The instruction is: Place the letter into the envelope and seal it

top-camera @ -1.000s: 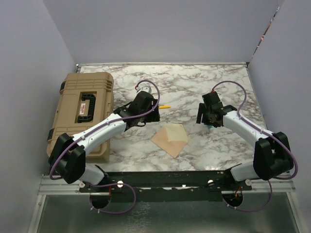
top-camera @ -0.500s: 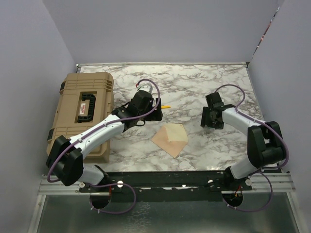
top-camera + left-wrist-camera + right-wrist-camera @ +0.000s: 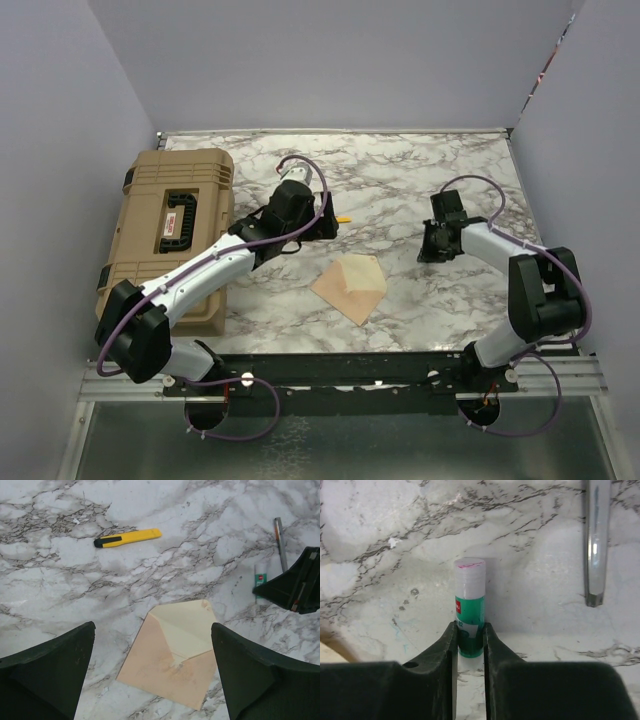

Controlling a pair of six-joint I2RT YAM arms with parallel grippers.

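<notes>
a white marble-patterned table with grey veins (image 3: 400,170) fills the floor of the cell. a tan hard plastic case with black latches and a black handle (image 3: 170,215) sits along its left edge.

the left arm (image 3: 220,265) reaches from its near-left base diagonally over the case's near right corner toward the middle of the table, wrist tipped down. the left gripper (image 3: 152,625) hangs above the marble with its jaws spread wide, holding nothing. its two dark fingers frame the paper below.

the right arm (image 3: 500,250) folds back at the elbow on the right side. its forearm points left and far, with the wrist low to the table. the right gripper (image 3: 470,630) has its jaws drawn narrow, pinched on a stick's green body.

the small tan kraft paper envelope (image 3: 165,655) lies flat in the near middle of the table, between the two grippers and touched by neither. a paler cream triangle shows across its upper part. the letter cannot be told apart from the envelope here.

far of the envelope lies a yellow utility knife with a black end (image 3: 127,538). a slim silver metal pen (image 3: 596,540) lies just right of the right gripper. the green-and-white glue stick (image 3: 469,600) points away from the wrist — its white cap clear of the fingers.
</notes>
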